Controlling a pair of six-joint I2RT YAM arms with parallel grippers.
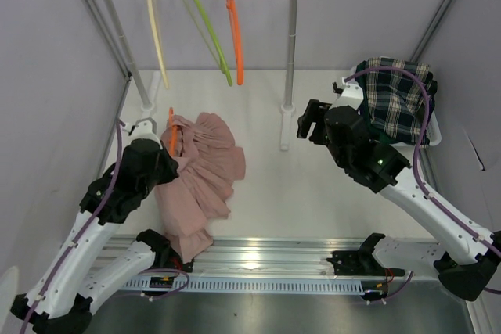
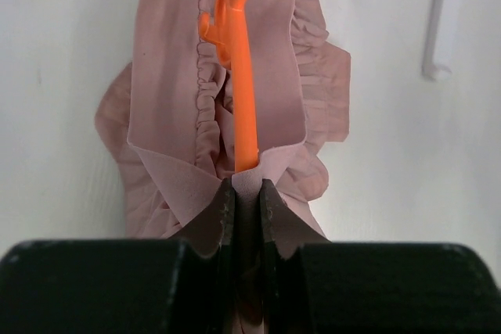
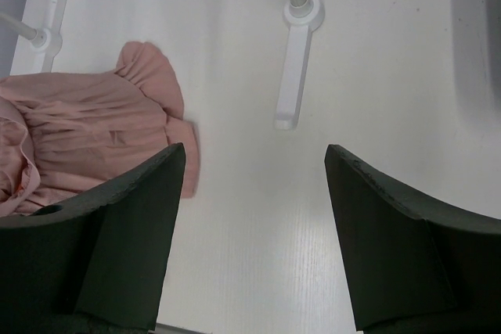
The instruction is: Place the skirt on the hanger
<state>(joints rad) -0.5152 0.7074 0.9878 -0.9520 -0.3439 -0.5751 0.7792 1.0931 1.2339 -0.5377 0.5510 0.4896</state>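
The left gripper [image 2: 246,187] has its fingers [image 2: 225,210] pressed together on a fold of the pink skirt [image 2: 168,115], with only the cloth's thickness between them. The lower end of the orange hanger [image 2: 241,91] comes down to the fingertips. From there it runs up between the two sides of the ruffled elastic waistband. Whether the pads also catch the plastic cannot be told. In the top view the skirt hangs from the raised left gripper over the left half of the table [image 1: 305,185]. Its waist end is under the left wrist and its hem trails toward the near edge, and only a short orange piece of the hanger shows at the waist.

The right gripper [image 3: 254,154] hangs above bare tabletop with its fingers spread wide and nothing between them. The edge of the skirt lies to its left and one white foot [image 3: 293,84] of the clothes rack [image 1: 291,44] is just ahead.

The table is smooth matte white, ending at a ribbed aluminium rail [image 1: 266,257] where the arm bases sit. Pale grey panels wall it in at the back and on both sides. The rack stands at the back left, and three spare hangers [image 1: 207,33], cream, green and orange, hook over its metal bar. At the right rear, behind the right arm, a dark green plaid garment [image 1: 398,95] is heaped in a white tray [image 1: 433,134]
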